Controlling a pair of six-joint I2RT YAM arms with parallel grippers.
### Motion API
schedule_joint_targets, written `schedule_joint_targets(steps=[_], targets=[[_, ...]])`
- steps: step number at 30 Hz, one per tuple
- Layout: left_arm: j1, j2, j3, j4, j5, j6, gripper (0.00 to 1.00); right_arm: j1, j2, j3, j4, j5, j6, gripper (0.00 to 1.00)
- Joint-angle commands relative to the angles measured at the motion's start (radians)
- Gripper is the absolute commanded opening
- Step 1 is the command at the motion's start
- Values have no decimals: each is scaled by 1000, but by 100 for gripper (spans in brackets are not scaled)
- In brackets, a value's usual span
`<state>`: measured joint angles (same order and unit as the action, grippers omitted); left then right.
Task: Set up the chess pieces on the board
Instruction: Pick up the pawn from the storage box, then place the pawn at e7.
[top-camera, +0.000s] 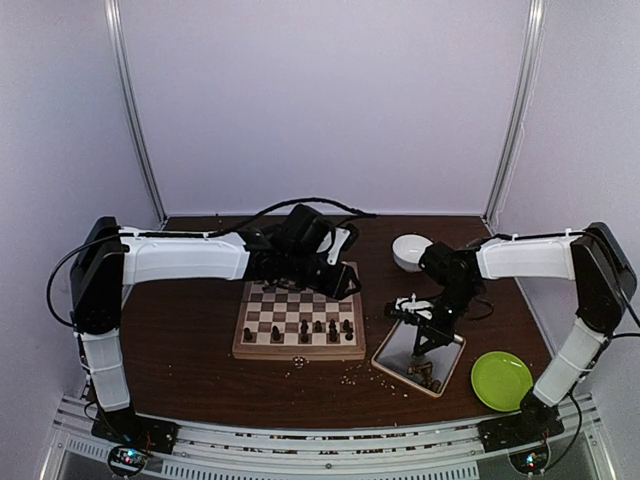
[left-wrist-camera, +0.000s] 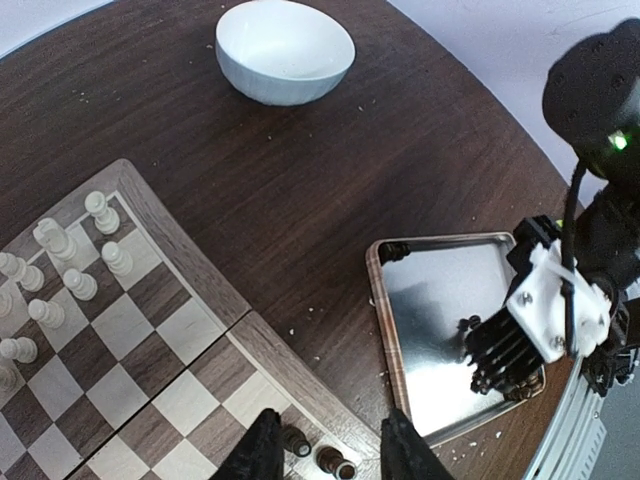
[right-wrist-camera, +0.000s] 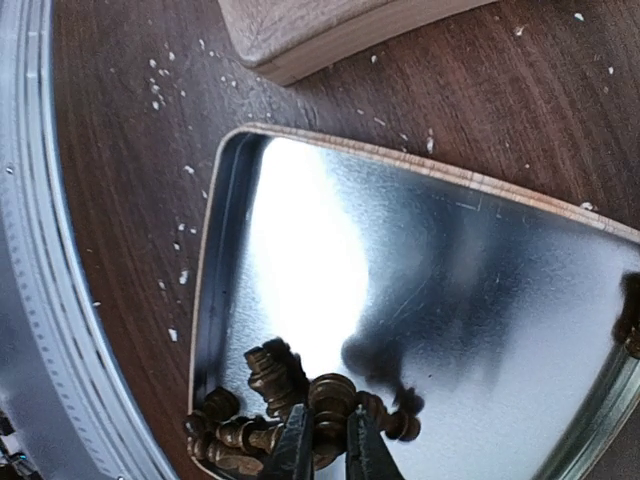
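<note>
**Right gripper (right-wrist-camera: 328, 420) closed in the tray heap; set-up partly done**

Tabletop (top-camera: 200, 370): dark wood, with both arms reaching in from the near edge.

Board (top-camera: 290, 354): open and flat at the middle of the tabletop, slightly left of centre.

Tray (right-wrist-camera: 450, 260): shiny metal, just right of the board, toward the near right corner. Most of it is bare. Plate (top-camera: 501, 380), green, sits at the near right corner. Bowl (top-camera: 410, 252), white, sits toward the far edge. Neither holds a chessman that I can see.

Left gripper (left-wrist-camera: 330, 425): hangs over the board's right edge with jaws apart and nothing between them.

Right gripper: jaws drawn together low in the tray. One dark piece (right-wrist-camera: 330, 395) appears to be pinched between them.

Cream pieces (left-wrist-camera: 80, 283): about seven stand upright in the two rows along the board's far edge. Others there are hidden by the left arm.

Dark pieces (top-camera: 304, 330): roughly eight stand in the rows along the board's near edge, with gaps between them.

Heap of dark pieces (right-wrist-camera: 260, 400): lying tumbled at the tray's near end, not yet placed.

Crumbs (top-camera: 350, 375): pale specks scattered between the board and the near edge.

Judgement: both sides are started and neither is complete. The dark ranks need the tray heap moved across. I cannot count the cream ranks in full.
</note>
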<state>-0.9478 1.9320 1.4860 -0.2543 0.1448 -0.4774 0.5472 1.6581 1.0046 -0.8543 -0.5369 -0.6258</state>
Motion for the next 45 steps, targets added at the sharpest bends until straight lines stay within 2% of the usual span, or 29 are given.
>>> schedule_joint_targets(steps=[1, 8, 11, 14, 17, 20, 23, 28, 33, 36, 40, 45], targets=[[4, -43, -15, 41, 19, 15, 34, -67, 35, 61, -122, -214, -33, 5], [4, -54, -57, 94, 48, 47, 35, -120, -25, 72, -178, -316, -74, 5], [4, -74, -135, 226, 126, 88, 37, -131, -73, 82, -221, -375, -104, 5], [4, -94, -232, 424, 208, 123, 40, -139, -120, 99, -236, -403, -102, 5], [4, -102, -266, 478, 228, 146, 40, -139, -167, 119, -223, -397, -64, 5], [4, -150, -289, 487, 177, 150, 40, -133, -211, 132, -142, -300, 29, 6], [7, -237, -301, 403, 50, 196, 40, -103, -226, 170, -101, -140, 58, 6], [43, -331, -239, 92, -126, 293, 40, 2, -196, 284, -101, 27, 65, 6], [99, -415, -201, -141, -334, 326, 42, 117, -81, 462, -119, 147, 80, 7], [163, -457, -139, -272, -388, 305, 42, 179, 24, 589, -137, 177, 105, 7], [236, -563, -150, -302, -439, 342, 43, 263, 216, 829, -211, 227, 119, 7], [312, -697, -265, -212, -508, 364, 47, 352, 526, 1218, -323, 303, 138, 7]])
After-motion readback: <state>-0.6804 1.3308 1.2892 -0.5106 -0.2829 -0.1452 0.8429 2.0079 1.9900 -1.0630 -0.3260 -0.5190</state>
